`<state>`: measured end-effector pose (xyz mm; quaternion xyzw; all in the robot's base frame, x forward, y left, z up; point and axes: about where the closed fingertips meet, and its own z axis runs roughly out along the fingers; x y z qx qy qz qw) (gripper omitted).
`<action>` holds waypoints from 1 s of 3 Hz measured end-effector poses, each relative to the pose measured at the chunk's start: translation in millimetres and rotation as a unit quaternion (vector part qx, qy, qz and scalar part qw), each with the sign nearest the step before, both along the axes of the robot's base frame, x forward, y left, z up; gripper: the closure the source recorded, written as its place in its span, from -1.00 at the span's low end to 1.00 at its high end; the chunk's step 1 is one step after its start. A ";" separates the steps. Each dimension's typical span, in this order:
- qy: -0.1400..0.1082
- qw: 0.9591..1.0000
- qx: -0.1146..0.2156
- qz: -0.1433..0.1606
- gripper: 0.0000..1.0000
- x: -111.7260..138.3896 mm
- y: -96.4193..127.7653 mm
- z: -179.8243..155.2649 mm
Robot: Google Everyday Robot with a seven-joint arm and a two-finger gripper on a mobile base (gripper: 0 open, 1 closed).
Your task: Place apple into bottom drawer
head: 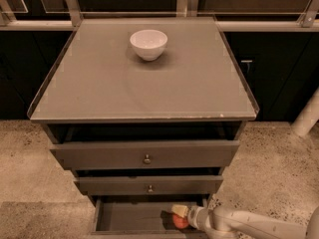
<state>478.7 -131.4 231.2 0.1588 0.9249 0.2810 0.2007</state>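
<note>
Since the bottom drawer (127, 217) stands open and the gripper (181, 216) is right at the apple (180, 223) low inside it, placement looks nearly done. Only withdrawing remains, along with letting go if that hasn't happened yet.

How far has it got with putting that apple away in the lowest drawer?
Done: the bottom drawer is pulled open and the apple is already down inside it, at its right side. In hand: the gripper is right at the apple; whether it has let go is unclear. Left: release, if not already done, and withdraw.
</note>
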 end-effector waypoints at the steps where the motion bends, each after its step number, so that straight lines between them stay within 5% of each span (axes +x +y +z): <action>1: -0.003 1.000 0.008 -0.024 1.00 10.9 2.4 -17.6; 3: 0.012 0.998 -0.005 -0.061 1.00 18.6 -2.7 -48.5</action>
